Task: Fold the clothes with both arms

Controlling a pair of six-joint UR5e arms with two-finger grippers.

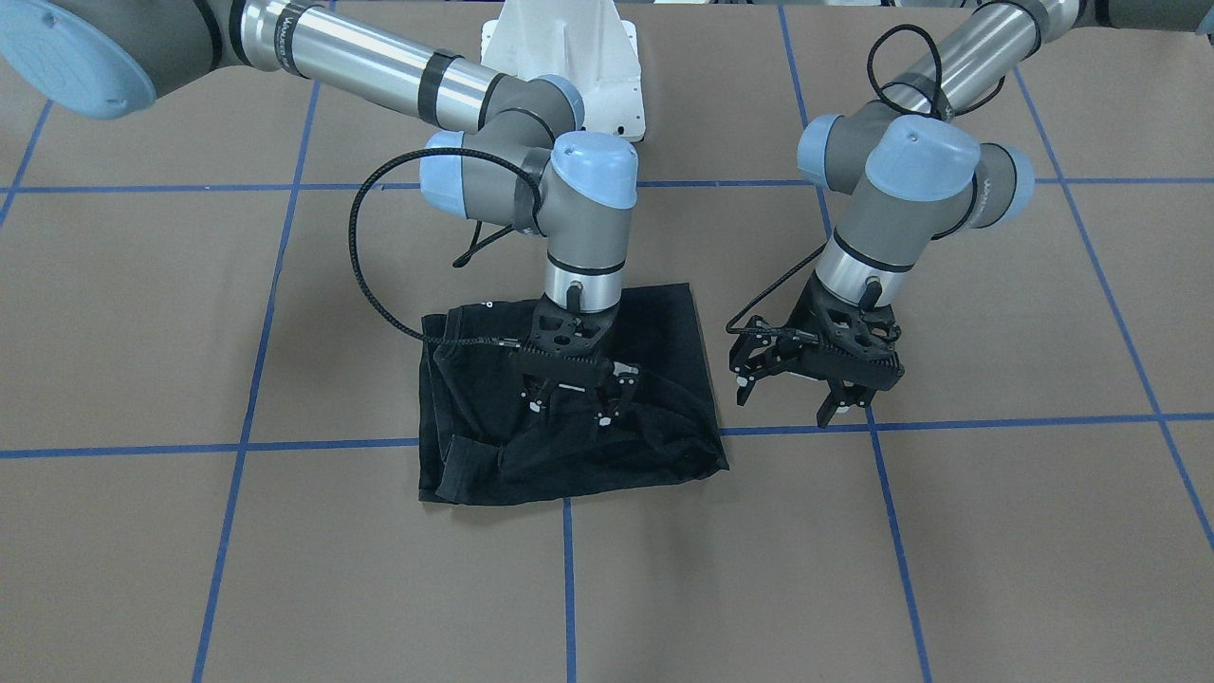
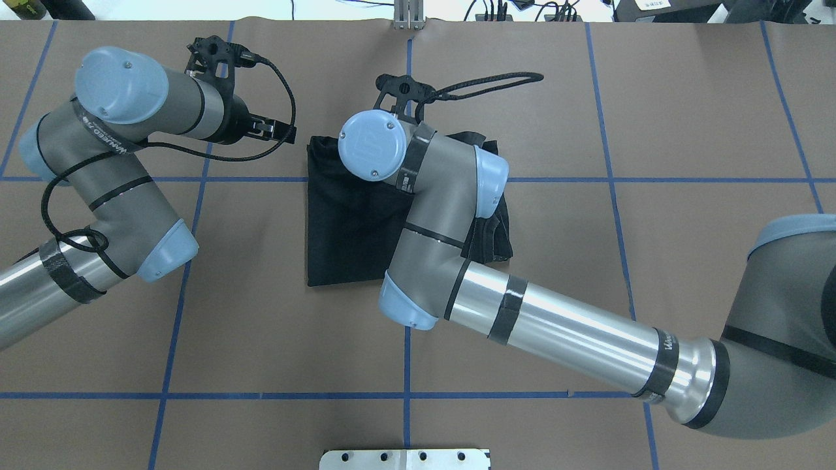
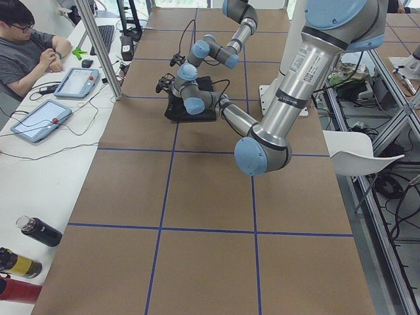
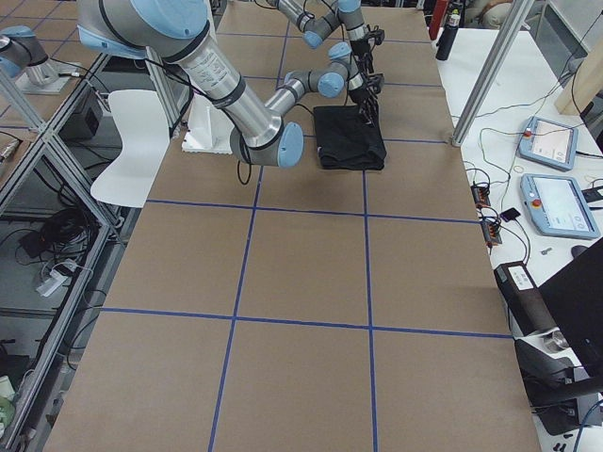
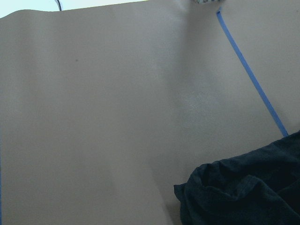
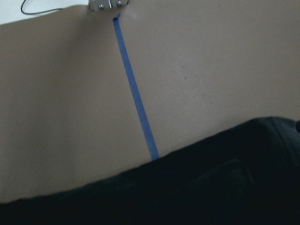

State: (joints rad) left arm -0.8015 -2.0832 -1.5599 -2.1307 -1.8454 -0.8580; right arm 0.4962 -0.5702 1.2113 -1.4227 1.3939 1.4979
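Fig.: my R hand (image 1: 570, 414), fingers apart, moves above the folded T-shirt (image 1: 664, 332), not touching it; L hand (image 1: 785, 404), also apart, empty, hovers just beside.

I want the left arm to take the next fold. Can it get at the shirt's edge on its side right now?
Probably yes: the left gripper hangs open over the table beside the T-shirt, nothing between them; the right gripper sits over the shirt's middle, clear of that edge.
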